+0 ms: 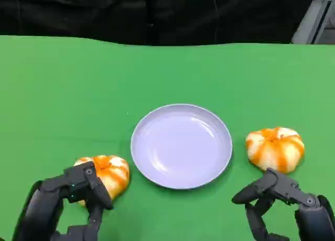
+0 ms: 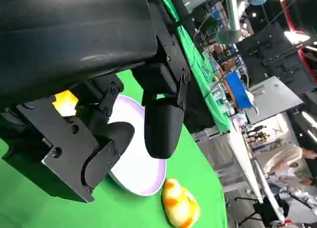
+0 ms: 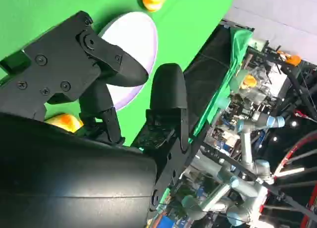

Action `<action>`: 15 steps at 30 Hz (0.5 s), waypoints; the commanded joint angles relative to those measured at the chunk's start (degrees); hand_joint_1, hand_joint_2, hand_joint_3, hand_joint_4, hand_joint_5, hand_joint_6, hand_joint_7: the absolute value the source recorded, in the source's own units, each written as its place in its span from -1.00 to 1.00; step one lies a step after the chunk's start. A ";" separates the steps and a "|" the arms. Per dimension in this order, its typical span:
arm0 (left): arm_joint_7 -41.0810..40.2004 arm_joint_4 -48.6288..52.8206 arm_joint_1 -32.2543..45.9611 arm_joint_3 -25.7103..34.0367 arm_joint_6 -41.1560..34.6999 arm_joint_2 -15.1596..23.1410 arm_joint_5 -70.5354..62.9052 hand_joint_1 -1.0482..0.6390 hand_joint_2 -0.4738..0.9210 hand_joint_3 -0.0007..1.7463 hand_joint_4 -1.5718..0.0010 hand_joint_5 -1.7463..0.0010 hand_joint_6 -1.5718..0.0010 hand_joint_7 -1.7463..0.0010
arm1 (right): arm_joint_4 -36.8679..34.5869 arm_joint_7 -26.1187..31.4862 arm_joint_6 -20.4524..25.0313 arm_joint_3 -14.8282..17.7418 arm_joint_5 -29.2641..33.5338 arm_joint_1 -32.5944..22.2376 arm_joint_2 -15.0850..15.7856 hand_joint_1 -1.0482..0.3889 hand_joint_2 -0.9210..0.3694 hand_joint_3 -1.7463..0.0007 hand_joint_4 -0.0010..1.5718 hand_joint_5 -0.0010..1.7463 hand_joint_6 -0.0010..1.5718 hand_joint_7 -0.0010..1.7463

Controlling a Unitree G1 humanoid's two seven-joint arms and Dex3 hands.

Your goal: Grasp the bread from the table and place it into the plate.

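A round pale-lilac plate [image 1: 180, 145] lies in the middle of the green table. Two orange-and-white bread rolls lie beside it. The left roll [image 1: 110, 173] lies just beyond my left hand [image 1: 78, 191], whose nearly closed fingers overlap its near side; a patch of this roll [image 2: 65, 102] shows between them. I cannot tell whether they touch it. The right roll [image 1: 275, 148] lies just beyond my right hand [image 1: 272, 196], whose fingers are mostly closed and apart from it. In the right wrist view a sliver of this roll [image 3: 64, 121] shows behind the hand [image 3: 124, 89].
The green table [image 1: 63, 84] stretches far behind the plate to a black backdrop. The left wrist view shows the plate [image 2: 136, 176] and the far roll [image 2: 181, 205]. Beyond the table edge are lab benches, robot arms and people.
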State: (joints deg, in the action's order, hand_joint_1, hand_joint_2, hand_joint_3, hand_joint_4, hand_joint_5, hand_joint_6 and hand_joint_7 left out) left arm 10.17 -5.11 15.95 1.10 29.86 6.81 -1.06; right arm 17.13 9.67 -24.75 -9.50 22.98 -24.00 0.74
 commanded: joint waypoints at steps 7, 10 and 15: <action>-0.40 0.86 -0.63 0.54 1.25 1.08 -0.94 0.29 0.12 0.68 -0.21 -0.80 -0.14 -0.61 | 0.61 -0.23 0.70 0.12 -0.27 0.27 0.38 0.25 -0.23 -0.32 -0.02 0.80 -0.08 0.36; -0.07 1.05 -0.72 0.51 1.37 1.10 -0.64 0.30 0.13 0.67 -0.21 -0.80 -0.15 -0.60 | 0.52 -0.29 0.67 0.12 -0.53 0.30 0.36 0.25 -0.23 -0.33 -0.02 0.80 -0.08 0.36; -0.32 1.82 -0.96 0.55 2.59 1.31 -1.61 0.30 0.15 0.65 -0.21 -0.81 -0.16 -0.58 | 0.59 -0.33 0.78 0.08 -0.49 0.24 0.30 0.25 -0.22 -0.34 -0.02 0.79 -0.09 0.36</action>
State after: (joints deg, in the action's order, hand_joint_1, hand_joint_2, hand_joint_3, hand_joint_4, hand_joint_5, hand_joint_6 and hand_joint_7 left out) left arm 10.17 -3.64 15.27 1.24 31.47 6.96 -2.20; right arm 17.13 9.43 -24.43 -9.53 22.96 -23.67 0.73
